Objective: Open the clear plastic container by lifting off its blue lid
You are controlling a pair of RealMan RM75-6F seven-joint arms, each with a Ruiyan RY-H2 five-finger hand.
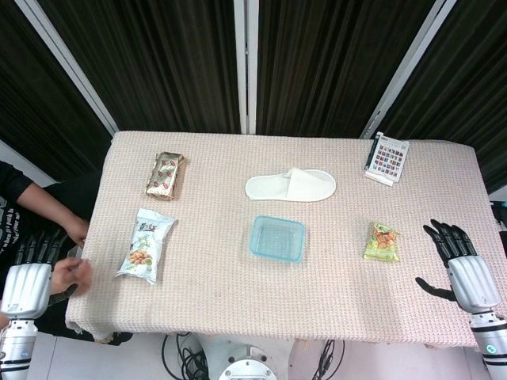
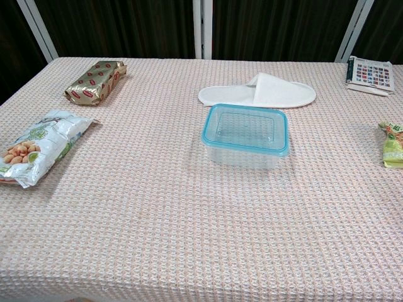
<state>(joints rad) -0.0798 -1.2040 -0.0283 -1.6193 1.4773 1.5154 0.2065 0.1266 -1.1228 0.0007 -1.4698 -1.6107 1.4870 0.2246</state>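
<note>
The clear plastic container point(image 1: 277, 238) point(image 2: 245, 136) stands near the middle of the table with its blue lid point(image 2: 246, 129) on it. My right hand point(image 1: 463, 267) hovers over the table's right edge, fingers spread and empty, far to the right of the container. My left hand point(image 1: 28, 275) hangs off the table's left edge, well away from the container; its dark fingers point forward with nothing in them. Neither hand appears in the chest view.
A white slipper point(image 1: 290, 187) point(image 2: 258, 91) lies just behind the container. A peanut bag point(image 1: 146, 245) point(image 2: 39, 146) and a gold snack pack point(image 1: 165, 175) point(image 2: 96, 82) lie left. A green snack bag point(image 1: 383, 241) point(image 2: 393, 145) and a booklet point(image 1: 386, 158) point(image 2: 369, 75) lie right. A person's hand point(image 1: 73, 273) is near my left hand.
</note>
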